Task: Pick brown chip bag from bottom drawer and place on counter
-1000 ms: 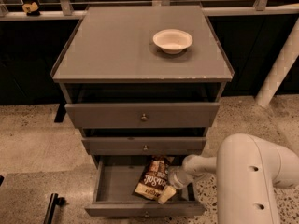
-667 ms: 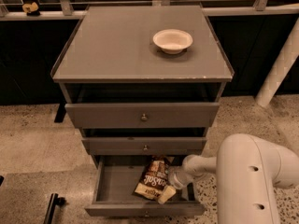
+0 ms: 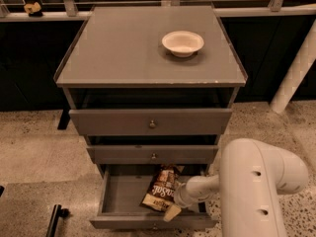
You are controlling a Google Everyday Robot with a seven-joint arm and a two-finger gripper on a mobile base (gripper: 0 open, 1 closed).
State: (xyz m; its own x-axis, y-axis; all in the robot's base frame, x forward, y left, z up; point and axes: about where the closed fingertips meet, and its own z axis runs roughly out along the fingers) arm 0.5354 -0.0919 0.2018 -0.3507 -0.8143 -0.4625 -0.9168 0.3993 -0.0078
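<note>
The bottom drawer (image 3: pixel 123 196) is pulled open. The brown chip bag (image 3: pixel 160 189) lies inside it, toward the right side, with its top end near the back. The gripper (image 3: pixel 174 208) is down in the drawer, right at the bag's lower right corner. It is not clear if the gripper is open or closed, but it is not holding the bag. The big white arm (image 3: pixel 252 181) reaches in from the right. A white bowl (image 3: pixel 182 42) sits on the counter (image 3: pixel 118 48). Only the arm has moved since a second ago: the bag and the bowl are in the same spots.
</note>
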